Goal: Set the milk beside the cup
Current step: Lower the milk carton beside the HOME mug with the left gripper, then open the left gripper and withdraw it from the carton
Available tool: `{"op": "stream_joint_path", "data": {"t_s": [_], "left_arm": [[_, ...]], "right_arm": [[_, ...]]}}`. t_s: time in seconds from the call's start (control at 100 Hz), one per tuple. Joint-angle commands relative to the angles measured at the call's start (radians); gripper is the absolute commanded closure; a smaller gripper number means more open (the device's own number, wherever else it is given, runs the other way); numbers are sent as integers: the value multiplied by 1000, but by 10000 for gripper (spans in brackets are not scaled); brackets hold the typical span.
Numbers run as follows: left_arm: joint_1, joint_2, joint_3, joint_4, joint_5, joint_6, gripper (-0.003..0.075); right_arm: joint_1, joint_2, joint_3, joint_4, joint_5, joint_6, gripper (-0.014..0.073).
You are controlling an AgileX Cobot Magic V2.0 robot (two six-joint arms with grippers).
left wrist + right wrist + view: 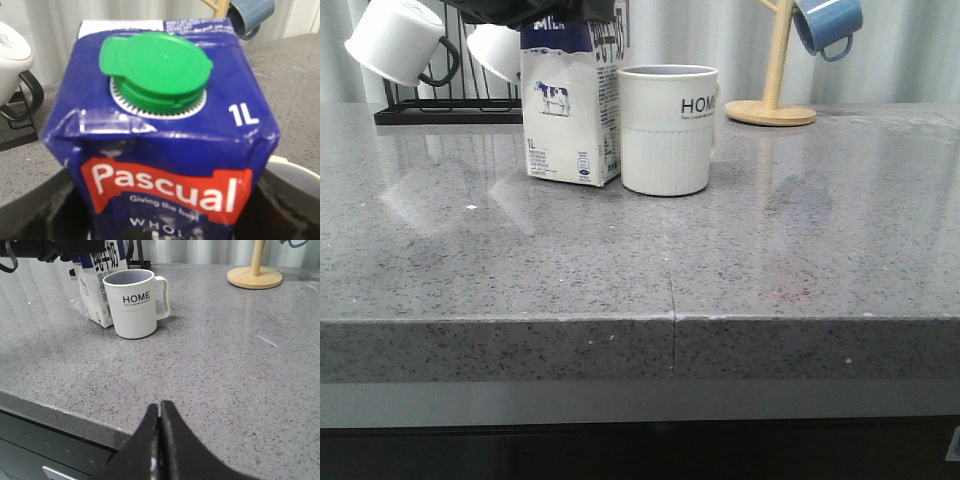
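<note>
The milk (570, 110), a white carton with a dark blue top and a cow picture, stands upright on the grey counter (770, 270), close beside the left of the cup (667, 130). The cup is a white ribbed mug with "HOME" lettering. My left gripper (555, 12) is at the carton's top. In the left wrist view my left gripper (165, 220) has a dark finger on each side of the milk (160, 135), with its green cap facing the camera. My right gripper (160, 407) is shut and empty over the counter's front edge, well away from the cup (134, 305) and the milk (95, 290).
A black rack (445, 112) with smooth white mugs (395, 40) stands at the back left. A wooden mug tree (775, 100) carrying a blue mug (828, 25) stands at the back right. The counter's front edge (670, 345) runs across the near side.
</note>
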Motion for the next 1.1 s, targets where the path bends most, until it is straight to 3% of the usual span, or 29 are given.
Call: {"op": "stream_joint_path", "data": {"t_s": [0.0,0.12,0.22,0.41,0.6,0.7,0.77,1.09], "left_arm": [[-10,-38,-31,-7,-64,-1,440],[-10,-38,-31,-7,-64,-1,229],[-10,-38,-31,-5,-62,-1,120],[-10,-83,-27,-3,58,-1,114],[-10,-185,50,0,65,-1,118],[-10,-251,108,0,59,-1,169],[-6,-303,149,0,56,1,249],[111,-579,337,2,94,1,715]], "right_arm": [[-2,13,-23,1,-77,3,643],[-2,13,-23,1,-77,3,643],[-2,13,-23,1,-77,3,643],[-2,13,-23,1,-77,3,643],[-2,13,-23,1,-77,3,643],[-2,13,-23,1,-77,3,643],[-2,13,-23,1,-77,3,643],[-2,13,-23,1,-77,3,643]]}}
